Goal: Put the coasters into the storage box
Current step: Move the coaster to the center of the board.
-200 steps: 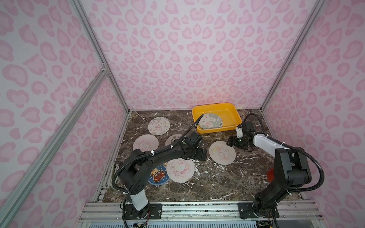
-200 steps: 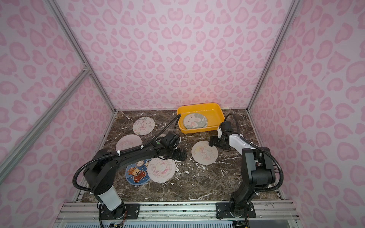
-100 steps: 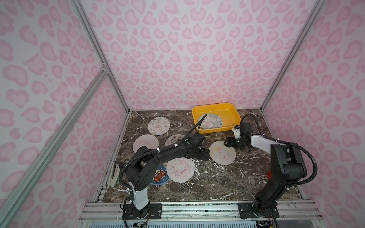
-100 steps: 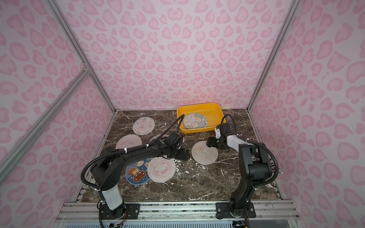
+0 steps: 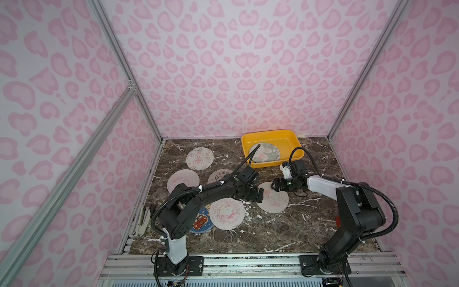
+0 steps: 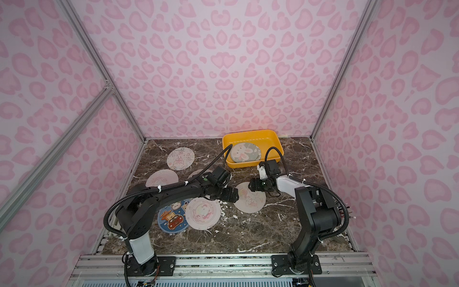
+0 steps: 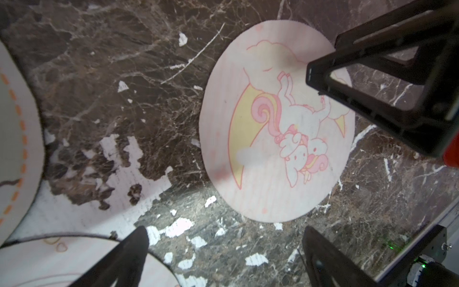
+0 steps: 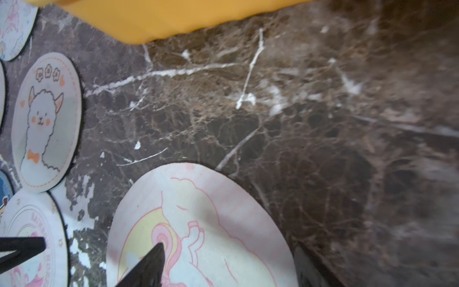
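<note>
Where your two arms meet near the middle of the counter [image 5: 273, 233], the unicorn coaster [image 5: 277, 202] lies flat between them. It is outside the storage box [image 5: 296, 146], a little in front of the box's near wall. Your left tool [image 7: 224, 232] is spread wide with nothing in it. In the left wrist view its two fingers [image 7: 124, 261] frame bare counter, and the unicorn coaster's rim lies just ahead of them. Your right tool [image 8: 229, 251] is also open and grips nothing. In the right wrist view one of its fingers hangs over the printed face of the unicorn coaster, while the other sits off the rim, over the counter. You cannot tell from these views whether that first finger touches the disc. In both top views the two tools sit at the left and back edges of that coaster, close to each other but apart.

Inside the storage box a bunny coaster [image 6: 244, 152] rests toward the left end. Five more discs lie loose on the counter, left of the tools. You have the butterfly coaster [image 5: 200, 159] farthest back. A faint-printed coaster [image 5: 182, 180] and the alpaca coaster [image 8: 47, 121] lie in the middle, partly under your left arm. The blue-rimmed coaster [image 6: 172, 218] lies nearest the arm bases, with the rainbow coaster [image 6: 203, 213] against its right edge.
</note>
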You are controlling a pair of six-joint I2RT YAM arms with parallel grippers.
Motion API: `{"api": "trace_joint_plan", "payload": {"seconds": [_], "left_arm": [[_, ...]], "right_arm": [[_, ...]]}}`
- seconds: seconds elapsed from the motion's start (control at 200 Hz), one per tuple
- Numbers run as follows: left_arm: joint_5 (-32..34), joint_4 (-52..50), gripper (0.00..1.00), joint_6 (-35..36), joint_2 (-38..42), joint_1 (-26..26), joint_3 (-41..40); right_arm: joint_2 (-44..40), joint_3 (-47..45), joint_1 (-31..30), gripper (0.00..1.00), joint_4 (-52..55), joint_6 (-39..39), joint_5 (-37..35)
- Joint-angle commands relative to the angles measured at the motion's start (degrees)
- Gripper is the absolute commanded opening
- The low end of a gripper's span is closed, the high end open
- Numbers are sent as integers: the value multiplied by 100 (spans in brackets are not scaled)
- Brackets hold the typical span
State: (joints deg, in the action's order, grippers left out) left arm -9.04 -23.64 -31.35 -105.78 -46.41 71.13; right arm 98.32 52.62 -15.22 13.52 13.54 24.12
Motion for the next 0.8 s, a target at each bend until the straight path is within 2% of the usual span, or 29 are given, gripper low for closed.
{"api": "trace_joint_plan", "payload": {"seconds": [0.0, 0.285, 0.605, 0.795], "left_arm": [[18, -36, 98, 56, -52, 6, 4], [158, -204, 88, 96, -347, -25, 233], [387, -620, 76, 341, -798, -44, 752], [344, -592, 71, 348, -1019, -49, 858]], "right_arm": [[1, -73, -160, 83, 821, 285, 255], [-832, -118, 109, 81, 1292, 463, -65], [-1398, -1098, 223, 72, 1232, 753, -30], [-1474, -1305, 222, 67, 1135, 842, -8]]}}
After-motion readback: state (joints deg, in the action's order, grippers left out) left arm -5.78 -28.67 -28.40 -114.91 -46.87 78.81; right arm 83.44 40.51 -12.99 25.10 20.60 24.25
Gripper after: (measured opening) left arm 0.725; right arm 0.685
